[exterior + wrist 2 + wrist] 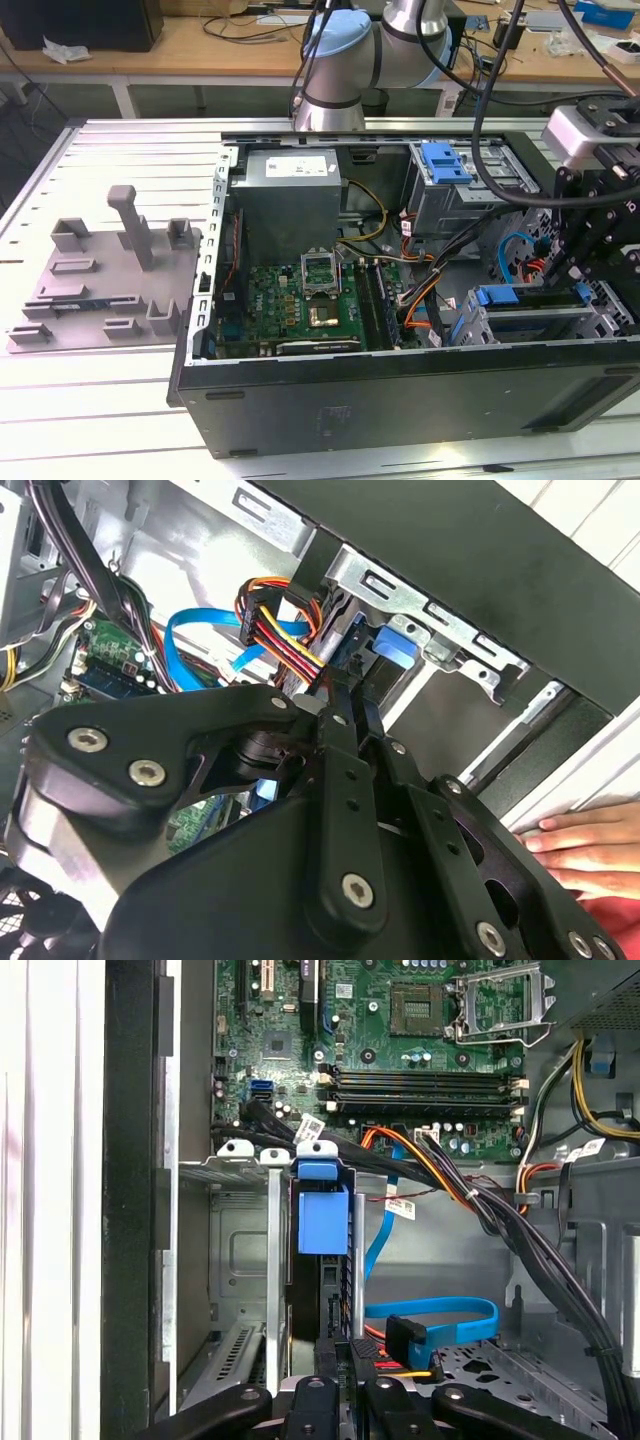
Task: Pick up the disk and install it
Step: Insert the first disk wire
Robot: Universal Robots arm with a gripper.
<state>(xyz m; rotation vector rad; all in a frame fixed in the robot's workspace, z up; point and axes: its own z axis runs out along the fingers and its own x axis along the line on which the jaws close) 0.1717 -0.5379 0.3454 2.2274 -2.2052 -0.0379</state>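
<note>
One open computer case [400, 400] lies on its side on the slatted metal bench [100, 430] in the exterior view, with a grey fixture plate [100, 290] beside it toward the bench's left edge in that view. The arm's black gripper [590, 270] hangs over the case's right end, above a drive cage [530, 325] at the near right corner, where the disk [540, 297] stands on edge in a slot, its blue carrier tab facing the motherboard [290, 310].

In the second wrist view the gripper [345, 695] reaches down to the disk [385, 650] in the cage; its fingers look drawn close together at the disk's edge, though I cannot tell if they grip it. A person's hand [585, 840] rests by the case's outer wall.

In the first wrist view the disk [322, 1250] sits upright between the cage rails, blue tab toward the motherboard [400, 1030], and a blue data cable [440, 1310] loops beside it.
</note>
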